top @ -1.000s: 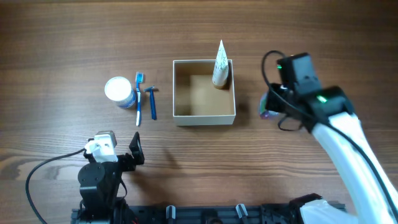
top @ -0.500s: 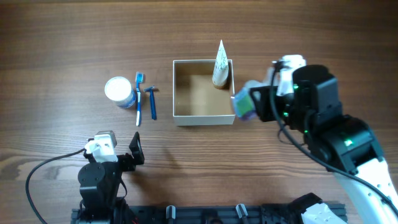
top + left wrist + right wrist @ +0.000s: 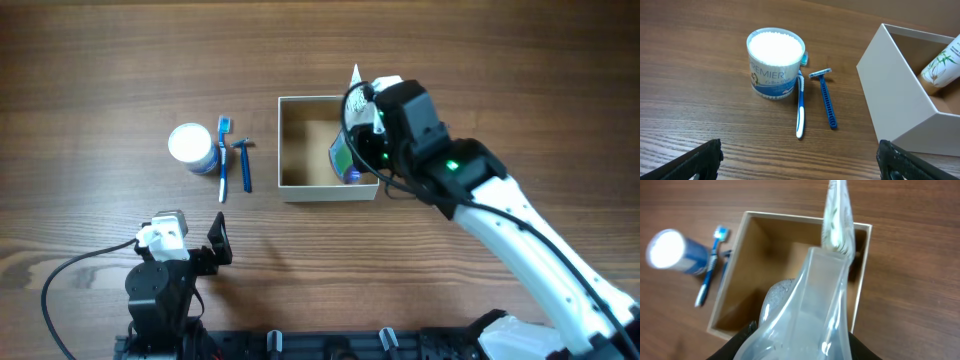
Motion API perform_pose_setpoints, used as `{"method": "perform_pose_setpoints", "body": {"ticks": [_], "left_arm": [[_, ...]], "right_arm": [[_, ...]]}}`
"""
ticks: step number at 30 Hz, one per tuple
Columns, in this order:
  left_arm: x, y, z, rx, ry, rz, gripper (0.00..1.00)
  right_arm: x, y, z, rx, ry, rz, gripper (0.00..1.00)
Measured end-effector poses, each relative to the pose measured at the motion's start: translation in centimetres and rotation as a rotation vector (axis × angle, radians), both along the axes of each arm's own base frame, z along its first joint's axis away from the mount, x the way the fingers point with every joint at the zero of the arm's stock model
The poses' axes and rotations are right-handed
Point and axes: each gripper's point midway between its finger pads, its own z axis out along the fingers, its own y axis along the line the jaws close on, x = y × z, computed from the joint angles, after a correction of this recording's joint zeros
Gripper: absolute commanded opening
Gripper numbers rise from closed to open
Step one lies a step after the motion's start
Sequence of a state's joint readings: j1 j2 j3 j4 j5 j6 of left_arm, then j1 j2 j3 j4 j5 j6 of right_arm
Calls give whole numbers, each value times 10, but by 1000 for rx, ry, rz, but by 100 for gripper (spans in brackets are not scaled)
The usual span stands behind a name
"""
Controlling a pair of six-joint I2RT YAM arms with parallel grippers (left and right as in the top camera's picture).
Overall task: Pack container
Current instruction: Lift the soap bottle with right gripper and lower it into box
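Left fingers (image 3: 705, 157) spread wide, holding nothing, at near desk (image 3: 100, 60) edge; right fingers (image 3: 742, 340) pinch clear bottle (image 3: 810, 300) over container (image 3: 330, 192), mid-desk; jar (image 3: 775, 60), toothbrush (image 3: 800, 107), razor (image 3: 826, 100) left of it; tube (image 3: 354, 95) leans in its far-right corner

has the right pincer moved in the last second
Yes. The right pincer has swung left, from outside the container's right wall to above its right half, carrying a clear bottle.
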State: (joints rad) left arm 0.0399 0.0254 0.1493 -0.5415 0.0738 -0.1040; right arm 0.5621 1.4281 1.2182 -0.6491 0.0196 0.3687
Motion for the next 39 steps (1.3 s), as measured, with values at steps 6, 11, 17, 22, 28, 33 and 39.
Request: {"method": "perform_pose_setpoints", "body": {"ticks": [6, 11, 17, 22, 28, 33, 39], "left_arm": [[0, 0, 0, 0, 0, 0, 100], [0, 0, 0, 0, 0, 0, 100], [0, 0, 0, 0, 0, 0, 100], [0, 0, 0, 0, 0, 0, 100], [0, 0, 0, 0, 0, 0, 100], [0, 0, 0, 0, 0, 0, 100], [0, 0, 0, 0, 0, 0, 100]], "right_arm": [[12, -3, -19, -46, 16, -46, 4], [15, -9, -41, -97, 62, -87, 6], [22, -18, -66, -151, 101, -167, 16], [27, -20, -74, -167, 101, -192, 42], [29, -21, -62, -157, 63, -194, 77], [23, -25, -10, -91, -44, -184, 91], [1, -49, 49, -24, -144, -206, 100]]}}
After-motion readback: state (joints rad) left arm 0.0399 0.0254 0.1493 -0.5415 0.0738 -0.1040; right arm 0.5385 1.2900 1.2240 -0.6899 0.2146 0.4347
